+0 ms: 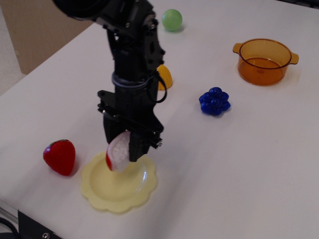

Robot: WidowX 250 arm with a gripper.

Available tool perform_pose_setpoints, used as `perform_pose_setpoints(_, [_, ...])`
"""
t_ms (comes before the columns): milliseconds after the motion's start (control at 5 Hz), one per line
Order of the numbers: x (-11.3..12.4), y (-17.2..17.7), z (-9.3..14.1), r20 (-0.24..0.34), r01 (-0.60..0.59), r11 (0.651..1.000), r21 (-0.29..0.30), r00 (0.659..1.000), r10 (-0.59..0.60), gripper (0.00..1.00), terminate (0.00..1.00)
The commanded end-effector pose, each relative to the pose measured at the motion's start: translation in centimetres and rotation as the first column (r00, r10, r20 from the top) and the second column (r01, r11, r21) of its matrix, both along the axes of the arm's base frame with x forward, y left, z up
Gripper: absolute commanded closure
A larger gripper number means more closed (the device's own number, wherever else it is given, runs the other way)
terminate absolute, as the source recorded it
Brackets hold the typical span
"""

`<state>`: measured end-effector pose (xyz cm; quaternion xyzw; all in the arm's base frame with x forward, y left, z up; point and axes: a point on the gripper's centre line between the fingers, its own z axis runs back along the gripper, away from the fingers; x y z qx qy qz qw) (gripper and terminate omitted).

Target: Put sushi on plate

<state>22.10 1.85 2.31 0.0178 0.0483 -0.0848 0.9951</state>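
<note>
The sushi [117, 153] is a half-moon piece with a white rice face and a red rim. My black gripper [121, 147] is shut on the sushi and holds it just above the pale yellow scalloped plate [119, 188], over the plate's upper middle. The arm comes down from the top left and hides the plate's far rim.
A red strawberry [59, 157] lies just left of the plate. A yellow corn piece [164, 77] is partly behind the arm. Blue grapes [214, 101] lie at centre right, an orange two-handled pot [264, 61] at the far right, a green ball [172, 20] at the back.
</note>
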Motion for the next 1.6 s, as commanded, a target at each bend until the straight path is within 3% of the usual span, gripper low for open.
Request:
perform_pose_setpoints(0, [-1.4,0.2,1.0,0.077,0.019,1.000,-0.003,0.997,-0.019,1.00,0.00])
perform_pose_setpoints(200, [-1.8,0.0,1.0,0.074,0.030,1.000,0.003,0.997,-0.030,1.00,0.00])
perform_pose_setpoints(400, [-2.0,0.3,0.6,0.065,0.023,1.000,-0.008,0.998,-0.022,0.00,0.00])
perform_pose_setpoints(800, [-0.7,0.0,3.2,0.134,0.005,1.000,0.002,0.991,-0.005,0.00,0.00])
perform_pose_setpoints(1200, [0.5,-0.4,7.2,0.194,-0.033,0.999,-0.003,0.980,0.033,0.00,0.00])
perform_pose_setpoints(1400, [0.5,-0.4,7.2,0.194,-0.033,0.999,-0.003,0.980,0.033,0.00,0.00])
